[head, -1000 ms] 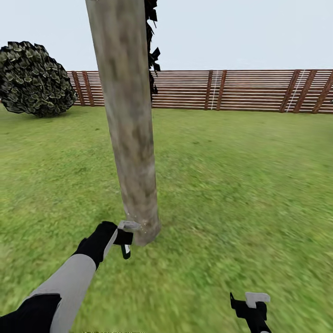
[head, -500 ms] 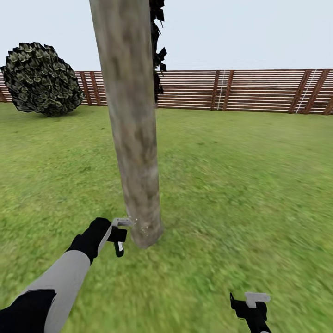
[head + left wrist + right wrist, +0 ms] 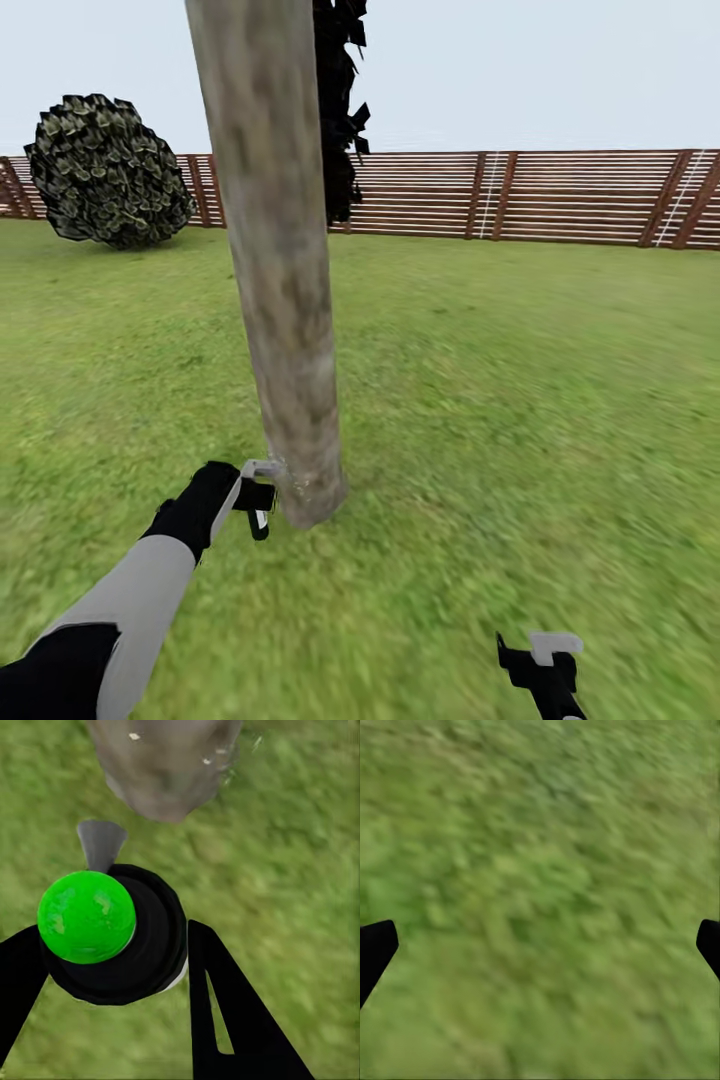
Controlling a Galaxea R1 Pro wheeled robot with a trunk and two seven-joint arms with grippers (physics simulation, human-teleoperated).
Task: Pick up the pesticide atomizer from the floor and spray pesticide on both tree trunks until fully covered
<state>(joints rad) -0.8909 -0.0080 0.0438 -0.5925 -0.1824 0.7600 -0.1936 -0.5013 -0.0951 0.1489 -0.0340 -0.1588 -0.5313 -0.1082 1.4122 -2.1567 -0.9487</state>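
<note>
A thick mottled grey-tan tree trunk [image 3: 285, 300] rises from the lawn just ahead. My left gripper [image 3: 257, 500] is low beside the trunk's base and shut on the pesticide atomizer [image 3: 261, 468]. In the left wrist view the atomizer [image 3: 86, 916] shows a bright green top on a black body, held between the black fingers [image 3: 225, 1012]. Its grey nozzle points at the trunk's foot [image 3: 161, 765], where a few white specks sit. My right gripper [image 3: 545, 660] hangs open over grass at the lower right, nothing between its fingertips [image 3: 375, 949].
A dark round bush [image 3: 110, 170] stands at the back left. A brown slat fence [image 3: 520, 195] runs along the far side of the lawn [image 3: 520, 400]. Black foliage [image 3: 340, 110] shows behind the trunk. Open grass lies to the right.
The whole view has shifted, with bush and fence sliding right in the picture. My left gripper stays at the trunk's base with the atomizer. The right arm has not moved.
</note>
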